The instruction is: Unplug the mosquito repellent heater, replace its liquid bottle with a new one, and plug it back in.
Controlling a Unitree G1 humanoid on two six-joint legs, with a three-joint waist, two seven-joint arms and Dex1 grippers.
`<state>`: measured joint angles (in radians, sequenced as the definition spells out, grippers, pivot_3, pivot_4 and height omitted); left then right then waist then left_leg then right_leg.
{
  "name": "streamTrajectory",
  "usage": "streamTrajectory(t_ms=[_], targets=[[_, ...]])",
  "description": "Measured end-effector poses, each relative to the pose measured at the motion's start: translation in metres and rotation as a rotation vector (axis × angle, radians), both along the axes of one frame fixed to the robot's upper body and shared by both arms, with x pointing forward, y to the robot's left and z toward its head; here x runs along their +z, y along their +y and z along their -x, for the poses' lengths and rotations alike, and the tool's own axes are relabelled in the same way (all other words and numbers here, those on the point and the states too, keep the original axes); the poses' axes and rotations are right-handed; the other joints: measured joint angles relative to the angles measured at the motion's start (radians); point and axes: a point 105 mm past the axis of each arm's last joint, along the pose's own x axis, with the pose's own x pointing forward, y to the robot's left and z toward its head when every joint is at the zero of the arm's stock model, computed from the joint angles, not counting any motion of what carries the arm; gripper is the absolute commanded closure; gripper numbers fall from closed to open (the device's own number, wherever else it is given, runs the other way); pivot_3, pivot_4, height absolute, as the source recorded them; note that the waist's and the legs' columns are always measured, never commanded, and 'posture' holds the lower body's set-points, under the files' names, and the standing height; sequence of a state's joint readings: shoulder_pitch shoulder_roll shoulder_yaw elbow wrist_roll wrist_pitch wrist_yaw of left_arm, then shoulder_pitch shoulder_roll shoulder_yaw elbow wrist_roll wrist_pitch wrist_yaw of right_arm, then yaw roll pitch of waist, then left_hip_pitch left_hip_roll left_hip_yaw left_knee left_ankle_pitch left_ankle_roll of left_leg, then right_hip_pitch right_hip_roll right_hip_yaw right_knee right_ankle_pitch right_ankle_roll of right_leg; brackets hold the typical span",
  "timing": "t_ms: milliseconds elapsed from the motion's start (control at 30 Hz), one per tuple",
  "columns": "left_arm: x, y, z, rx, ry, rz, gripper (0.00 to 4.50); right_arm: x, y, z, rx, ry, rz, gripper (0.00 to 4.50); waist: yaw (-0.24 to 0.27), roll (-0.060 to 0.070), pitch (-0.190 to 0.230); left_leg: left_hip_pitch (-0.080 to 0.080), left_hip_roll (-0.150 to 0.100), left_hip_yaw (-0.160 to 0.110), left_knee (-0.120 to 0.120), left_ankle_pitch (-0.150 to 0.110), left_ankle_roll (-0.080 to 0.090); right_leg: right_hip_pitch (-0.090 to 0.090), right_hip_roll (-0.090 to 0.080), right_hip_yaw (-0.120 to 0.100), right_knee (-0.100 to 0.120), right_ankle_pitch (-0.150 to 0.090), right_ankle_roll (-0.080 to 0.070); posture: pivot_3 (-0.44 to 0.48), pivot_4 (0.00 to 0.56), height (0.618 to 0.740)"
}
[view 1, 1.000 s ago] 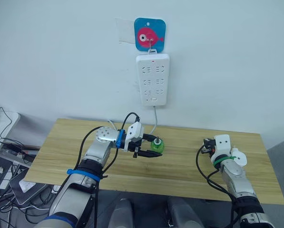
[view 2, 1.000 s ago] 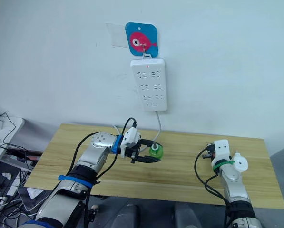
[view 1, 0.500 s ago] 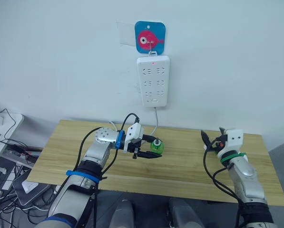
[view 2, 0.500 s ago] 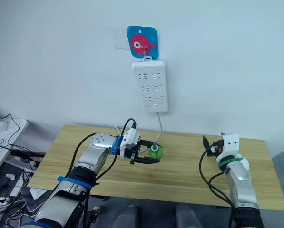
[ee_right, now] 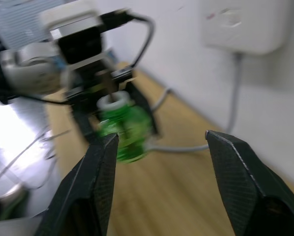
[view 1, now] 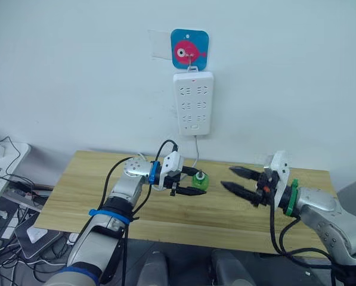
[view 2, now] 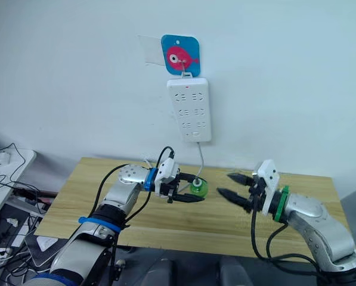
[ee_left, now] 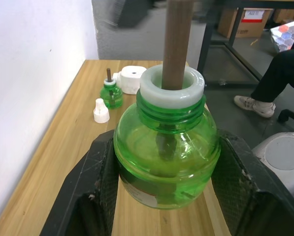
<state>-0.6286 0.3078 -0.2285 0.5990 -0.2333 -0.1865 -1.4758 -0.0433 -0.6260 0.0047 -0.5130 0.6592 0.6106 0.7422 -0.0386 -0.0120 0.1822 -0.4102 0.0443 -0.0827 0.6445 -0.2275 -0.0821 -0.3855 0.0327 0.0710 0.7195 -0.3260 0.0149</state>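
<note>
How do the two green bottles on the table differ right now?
The held green bottle sits clamped between the left gripper fingers; the far green bottle stands free on the wooden table, beside the white heater and a loose white cap. The held one is level with the open right gripper facing it; the far one has no gripper near. Both are uncapped, each with a brown wick standing up.

Silver arms, black cables, blue left band, green right band, black-fingered claws.
</note>
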Motion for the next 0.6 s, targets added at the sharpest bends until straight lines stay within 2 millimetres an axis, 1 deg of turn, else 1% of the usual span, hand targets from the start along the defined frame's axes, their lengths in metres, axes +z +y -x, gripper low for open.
streamTrajectory(t_ms=[100, 233, 333, 467, 600], targets=[[0.000, -0.002, 0.000, -0.003, 0.001, 0.005, 2.24, -0.002, 0.012, 0.005, 0.063, 0.017, 0.004, 1.61, -0.004, 0.000, 0.000, 0.000, 0.000, 0.000, 0.000, 0.000, 0.000, 0.000, 0.000, 0.000, 0.000, 0.000, 0.000, 0.019, 0.102, 0.740], [0.002, -0.006, 0.001, -0.011, -0.003, 0.015, 2.24, 0.002, 0.030, -0.003, 0.089, -0.003, -0.030, 1.61, -0.007, 0.000, -0.001, 0.000, 0.000, 0.000, 0.000, 0.000, 0.000, 0.000, 0.000, 0.000, 0.000, 0.000, 0.000, 0.027, 0.105, 0.740], [0.003, -0.006, 0.001, -0.014, -0.007, 0.015, 2.24, 0.000, 0.035, -0.010, 0.077, -0.013, -0.028, 1.61, -0.005, -0.001, -0.001, 0.000, 0.000, 0.000, 0.000, 0.000, 0.000, 0.000, 0.000, 0.000, 0.000, 0.000, 0.000, 0.033, 0.109, 0.740], [0.003, -0.005, 0.002, -0.015, -0.009, 0.014, 2.24, -0.006, 0.039, -0.016, 0.066, -0.006, -0.024, 1.61, -0.004, -0.001, -0.001, 0.000, 0.000, 0.000, 0.000, 0.000, 0.000, 0.000, 0.000, 0.000, 0.000, 0.000, 0.000, 0.036, 0.115, 0.740], [0.003, -0.007, 0.002, -0.016, -0.008, 0.018, 2.24, -0.006, 0.049, -0.021, 0.088, -0.025, -0.022, 1.61, -0.005, -0.001, -0.001, 0.000, 0.000, -0.001, 0.000, 0.000, 0.000, 0.000, 0.000, 0.000, 0.000, 0.000, 0.000, 0.037, 0.117, 0.740]])
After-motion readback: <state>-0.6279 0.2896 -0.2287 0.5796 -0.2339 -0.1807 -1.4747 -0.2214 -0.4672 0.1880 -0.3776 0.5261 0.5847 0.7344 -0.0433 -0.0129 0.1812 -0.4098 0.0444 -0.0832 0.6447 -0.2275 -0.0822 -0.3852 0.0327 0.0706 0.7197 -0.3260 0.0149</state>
